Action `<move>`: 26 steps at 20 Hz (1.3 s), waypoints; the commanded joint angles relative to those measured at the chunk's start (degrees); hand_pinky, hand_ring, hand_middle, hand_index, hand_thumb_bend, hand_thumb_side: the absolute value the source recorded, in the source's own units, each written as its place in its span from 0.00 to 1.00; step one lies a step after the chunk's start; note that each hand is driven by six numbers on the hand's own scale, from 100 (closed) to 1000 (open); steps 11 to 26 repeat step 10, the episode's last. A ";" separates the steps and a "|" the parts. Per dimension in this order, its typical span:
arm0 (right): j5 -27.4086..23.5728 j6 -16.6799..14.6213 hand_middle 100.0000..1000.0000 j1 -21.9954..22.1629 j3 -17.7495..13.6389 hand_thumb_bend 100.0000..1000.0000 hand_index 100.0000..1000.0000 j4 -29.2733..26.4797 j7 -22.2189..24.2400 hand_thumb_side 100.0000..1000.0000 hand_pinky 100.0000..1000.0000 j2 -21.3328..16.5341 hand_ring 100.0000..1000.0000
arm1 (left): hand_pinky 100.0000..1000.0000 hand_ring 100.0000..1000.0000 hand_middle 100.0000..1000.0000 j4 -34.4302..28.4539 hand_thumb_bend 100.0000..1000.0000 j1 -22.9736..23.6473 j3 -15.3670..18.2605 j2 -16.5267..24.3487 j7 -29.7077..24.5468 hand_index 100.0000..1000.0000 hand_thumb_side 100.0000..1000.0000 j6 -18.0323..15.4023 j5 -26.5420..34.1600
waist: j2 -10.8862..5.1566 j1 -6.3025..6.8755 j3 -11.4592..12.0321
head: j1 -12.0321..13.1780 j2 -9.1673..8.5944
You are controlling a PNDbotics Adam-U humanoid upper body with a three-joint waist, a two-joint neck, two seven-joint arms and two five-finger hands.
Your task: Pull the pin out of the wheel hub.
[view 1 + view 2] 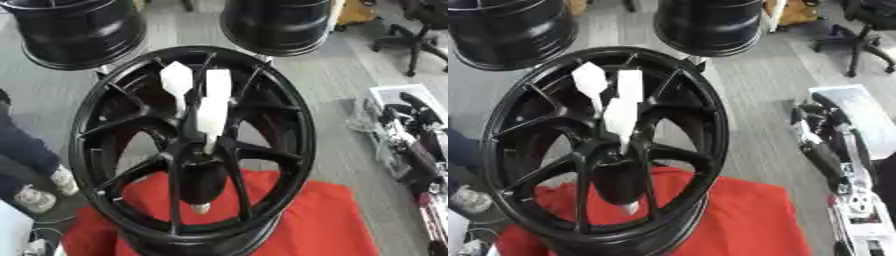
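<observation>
A black multi-spoke wheel hub (96, 125) stands tilted on a red cloth (324, 220) in the middle of the view. Several white pins stick out of its centre. Two flat-headed ones (176, 80) (217, 85) point up and away, and a third (211, 117) sits just above the hub's centre. A small white tip (201, 208) shows below the centre bore. My right hand (411, 107) rests at the right edge, well away from the wheel, fingers relaxed and holding nothing. My left hand does not show.
Two more black rims (79, 30) (276, 25) stand behind the wheel. A white box (859, 107) lies on the floor under my right arm. A person's legs and white shoes (35, 197) are at the left. An office chair (416, 35) is at the far right.
</observation>
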 commanded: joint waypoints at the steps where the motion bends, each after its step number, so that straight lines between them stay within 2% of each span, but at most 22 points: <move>1: -0.44 -0.13 0.69 -0.51 0.12 0.15 0.89 -0.65 0.25 0.39 0.76 -0.38 0.68 | 0.64 0.77 0.64 -1.38 0.27 -0.47 -1.22 0.21 0.91 0.69 0.75 -0.18 0.85 | -0.29 -0.02 -0.26 | 0.51 0.57; 4: -0.49 -0.13 0.69 -0.58 0.26 0.15 0.89 -0.61 0.43 0.39 0.76 -0.23 0.68 | 0.64 0.76 0.64 -1.19 0.27 -0.37 -2.00 0.15 0.39 0.69 0.76 -0.16 1.05 | -0.01 -0.06 -0.50 | 0.79 1.20; 10: -0.55 -0.19 0.69 -0.82 0.30 0.15 0.89 -0.63 0.55 0.39 0.76 -0.21 0.68 | 0.64 0.76 0.63 -0.70 0.26 -0.05 -2.97 -0.36 -0.69 0.69 0.77 -0.06 1.06 | 0.43 -0.02 -0.73 | 1.02 1.34; 26: -0.55 -0.19 0.69 -0.82 0.30 0.15 0.89 -0.63 0.55 0.39 0.76 -0.21 0.68 | 0.64 0.76 0.63 -0.70 0.26 -0.05 -2.97 -0.36 -0.69 0.69 0.77 -0.06 1.06 | 0.43 -0.02 -0.73 | 1.02 1.34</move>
